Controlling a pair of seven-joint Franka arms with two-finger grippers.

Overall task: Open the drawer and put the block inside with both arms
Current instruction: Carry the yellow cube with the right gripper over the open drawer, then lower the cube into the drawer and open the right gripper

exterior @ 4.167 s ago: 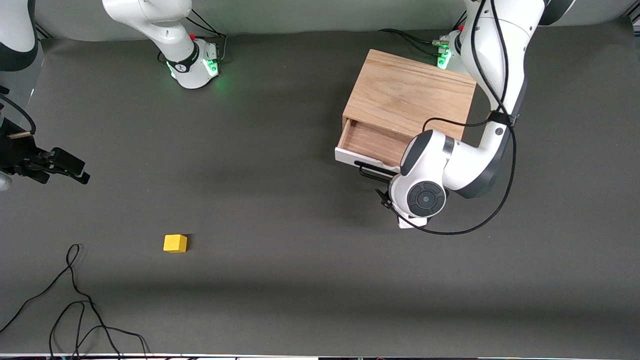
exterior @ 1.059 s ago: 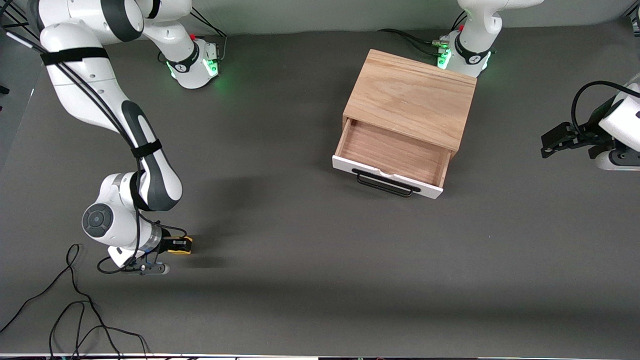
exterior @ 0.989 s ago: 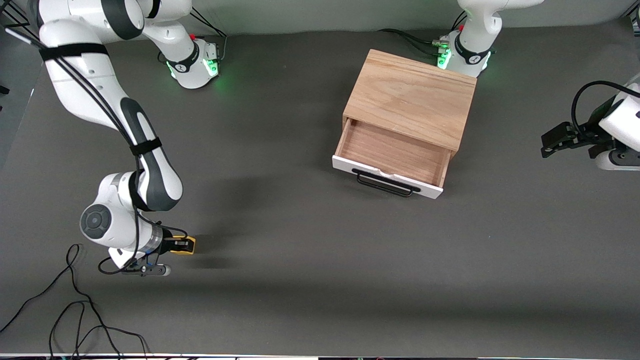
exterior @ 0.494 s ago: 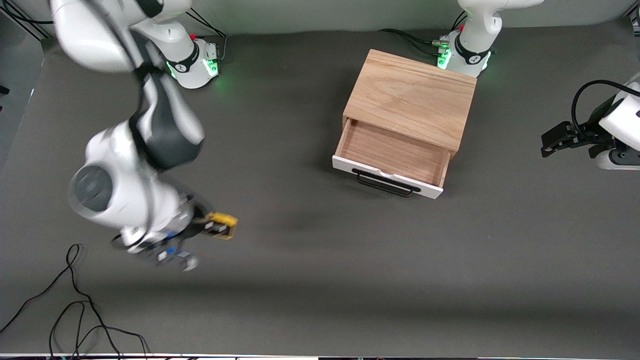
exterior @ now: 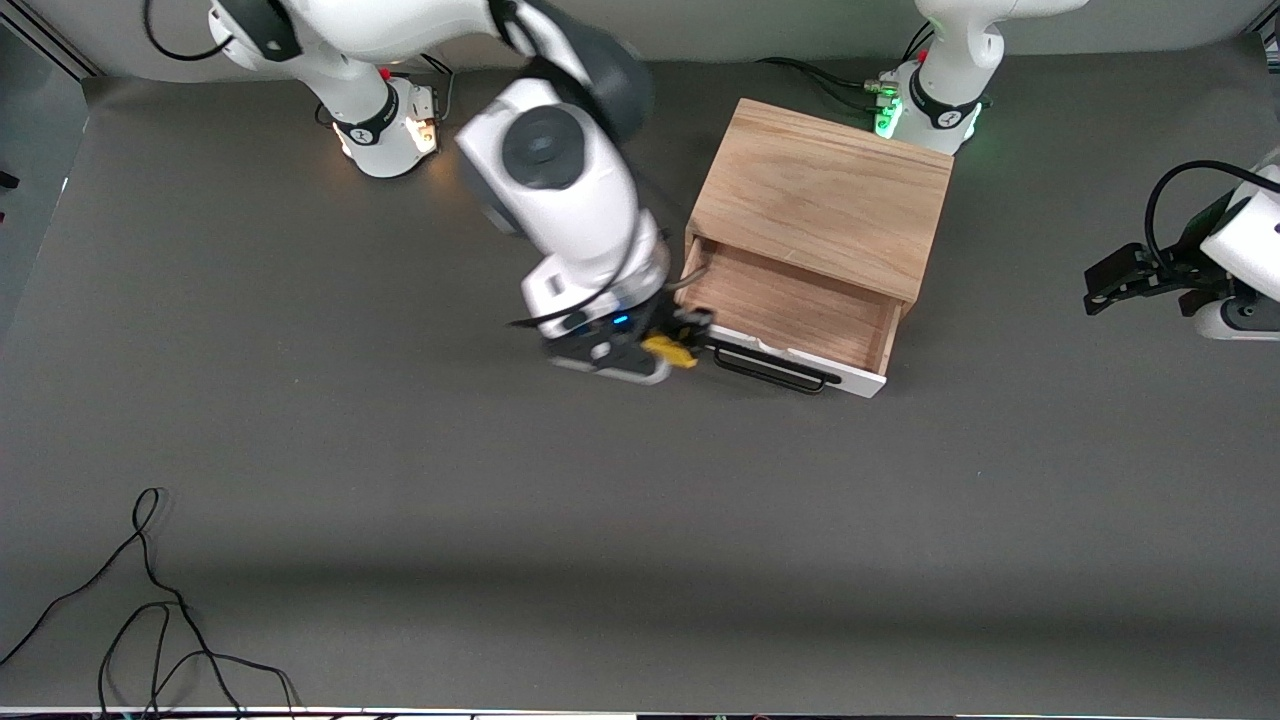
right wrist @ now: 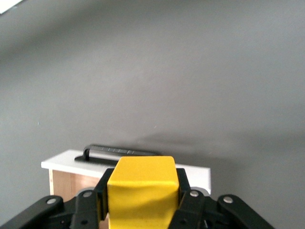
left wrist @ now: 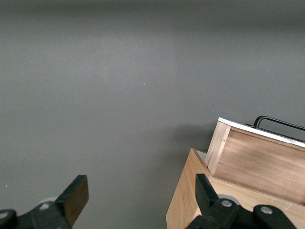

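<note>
Right gripper (exterior: 678, 345) carried block (exterior: 668, 350) from table to drawer (exterior: 790, 310) corner.

Dark grey table mat (exterior: 640, 520) — loose black cable (exterior: 140, 620) at one corner

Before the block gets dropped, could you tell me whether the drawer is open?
Open: the drawer is pulled out of its box, bare wood floor showing.

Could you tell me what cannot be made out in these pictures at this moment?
- Front view: the right gripper is largely covered by its own wrist; only a sliver of the block shows, near the corner of the drawer.
- Right wrist view: the block fills the foreground, hiding the drawer's inside; the frame edge cuts off its underside.
- Left wrist view: the left gripper is cut off by the frame edge; only the fingertips show.
</note>
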